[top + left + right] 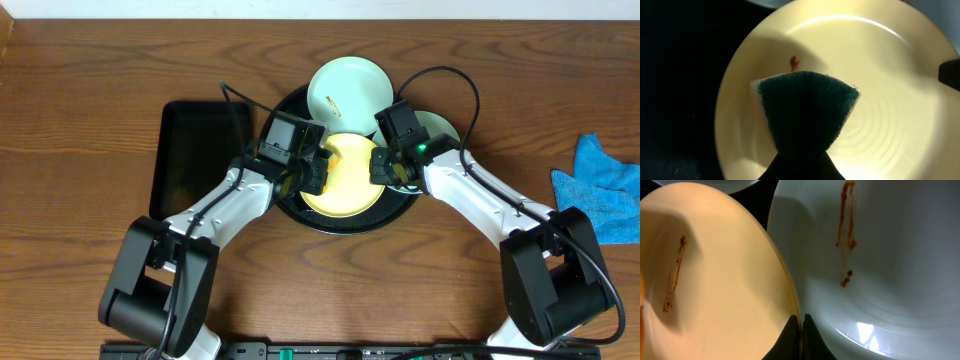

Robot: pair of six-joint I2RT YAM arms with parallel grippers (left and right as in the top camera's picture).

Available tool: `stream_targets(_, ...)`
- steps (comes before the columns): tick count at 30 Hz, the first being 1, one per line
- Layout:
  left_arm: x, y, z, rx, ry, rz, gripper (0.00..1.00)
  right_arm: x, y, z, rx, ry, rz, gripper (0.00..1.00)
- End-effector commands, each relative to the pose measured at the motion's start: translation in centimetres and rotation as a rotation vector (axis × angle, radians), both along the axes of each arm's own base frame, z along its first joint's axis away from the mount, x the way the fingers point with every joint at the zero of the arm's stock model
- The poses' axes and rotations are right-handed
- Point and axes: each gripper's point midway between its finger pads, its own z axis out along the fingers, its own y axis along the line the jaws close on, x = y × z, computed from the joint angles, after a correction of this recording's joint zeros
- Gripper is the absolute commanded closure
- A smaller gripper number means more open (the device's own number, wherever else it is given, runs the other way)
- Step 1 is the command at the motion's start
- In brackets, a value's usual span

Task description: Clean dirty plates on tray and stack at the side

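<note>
No text, label, brand, number or sign can be read in any of the three views.

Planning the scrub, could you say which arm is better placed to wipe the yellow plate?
Left. The left fingers hold the sponge beside the yellow plate's smear; the right fingers seem only to pinch its rim.
</note>
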Motion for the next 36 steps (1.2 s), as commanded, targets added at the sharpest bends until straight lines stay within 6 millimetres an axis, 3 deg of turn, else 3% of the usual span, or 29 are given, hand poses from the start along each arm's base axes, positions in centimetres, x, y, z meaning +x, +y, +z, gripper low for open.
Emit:
stream_targets(1, -0.1, -0.5, -0.5, -0.009, 0.002, -0.015, 0.92, 0.0, 0.0, 0.0, -0.004, -0.001, 0.013, 0.99)
stream_targets(8, -0.1, -0.4, -2.0, 0.003, 0.028, -0.014, 0.92, -0.1, 0.0, -0.1, -0.005, 0.000, 0.013, 0.99)
stream_targets(21, 0.0, -0.5, -2.5, 0.003, 0.029, -0.014, 0.92, 0.0, 0.0, 0.0, -0.004, -0.001, 0.014, 0.99)
stream_targets(28, 0.0, -0.5, -4.1, 0.014, 0.052, -0.014, 0.92, 0.0, 0.1, 0.0, -0.004, -0.002, 0.015, 0.99)
stream_targets(36, 1.2, -0.7, -3.7, -0.002, 0.003, -0.007, 0.92, -0.1, 0.0, -0.1, -0.006, 0.002, 0.015, 0.99)
